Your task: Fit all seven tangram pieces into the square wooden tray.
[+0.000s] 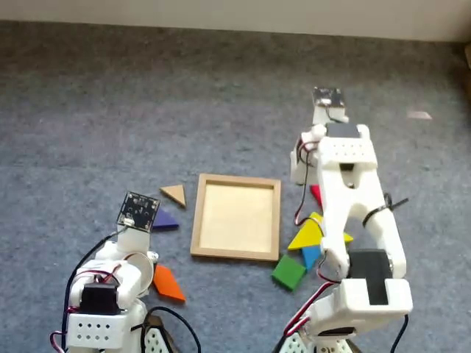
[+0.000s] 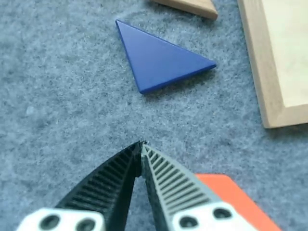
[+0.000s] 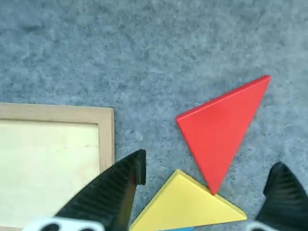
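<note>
Tray (image 1: 237,179) rests on the carpet (image 1: 110,110). We see the left claw (image 2: 141,145) clenched on nothing near the blue triangle (image 2: 161,60) at the tray's left side; the right claw (image 3: 209,161) stands released over the red triangle (image 3: 221,127) and yellow triangle (image 3: 187,204) at its right side.

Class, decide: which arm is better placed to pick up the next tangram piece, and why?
Probably the right: the right gripper is open, right over the red triangle. The left gripper is shut and sits short of the blue triangle.
</note>
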Tool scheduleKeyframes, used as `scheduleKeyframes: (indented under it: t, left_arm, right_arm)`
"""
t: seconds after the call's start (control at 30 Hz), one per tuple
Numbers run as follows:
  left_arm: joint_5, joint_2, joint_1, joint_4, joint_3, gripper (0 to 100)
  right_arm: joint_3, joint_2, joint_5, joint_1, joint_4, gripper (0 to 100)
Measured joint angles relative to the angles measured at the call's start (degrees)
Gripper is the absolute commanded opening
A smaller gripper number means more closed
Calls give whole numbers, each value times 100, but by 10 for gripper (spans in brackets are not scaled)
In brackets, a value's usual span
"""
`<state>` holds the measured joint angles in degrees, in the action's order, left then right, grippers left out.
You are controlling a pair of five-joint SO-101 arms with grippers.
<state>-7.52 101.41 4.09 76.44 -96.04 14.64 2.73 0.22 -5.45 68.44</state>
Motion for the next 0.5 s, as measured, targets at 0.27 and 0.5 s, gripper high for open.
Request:
scheduleKeyframes:
  t: [0.27, 0.5]
  left_arm:
    - [0, 0, 0, 0, 0, 11]
    - [0, 0, 0, 0, 0, 11]
  right_arm:
    - [730, 352, 53, 79, -1152, 375]
    - [677, 967, 53, 281, -1310, 375]
